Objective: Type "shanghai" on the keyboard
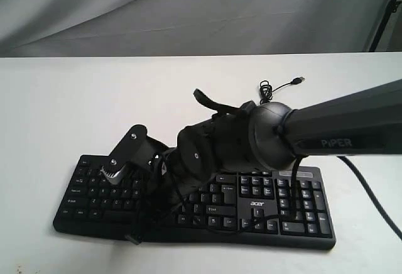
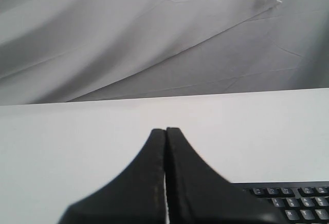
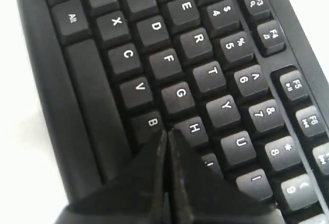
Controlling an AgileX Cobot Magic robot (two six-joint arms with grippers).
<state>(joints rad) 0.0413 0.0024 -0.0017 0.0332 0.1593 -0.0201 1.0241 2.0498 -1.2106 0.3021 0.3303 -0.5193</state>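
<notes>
The black keyboard (image 1: pixel 295 220) lies across the near part of the white table, its acer logo facing me. My right arm (image 1: pixel 326 126) reaches over it from the right towards its left half, hiding the middle keys. In the right wrist view the right gripper (image 3: pixel 167 131) is shut with nothing in it, its tip low over the keyboard (image 3: pixel 169 59) at the near-left corner of the H key (image 3: pixel 194 128), beside B. Whether it touches the key I cannot tell. The left gripper (image 2: pixel 165 130) is shut and empty, held above bare table, with the keyboard's (image 2: pixel 300 203) top row off to one side.
The keyboard's thin cable (image 1: pixel 276 87) lies coiled on the table behind it, its USB plug unconnected. A grey curtain (image 1: pixel 188 10) hangs behind the table's far edge. A black cable (image 1: pixel 370 189) from the right arm trails over the table at right.
</notes>
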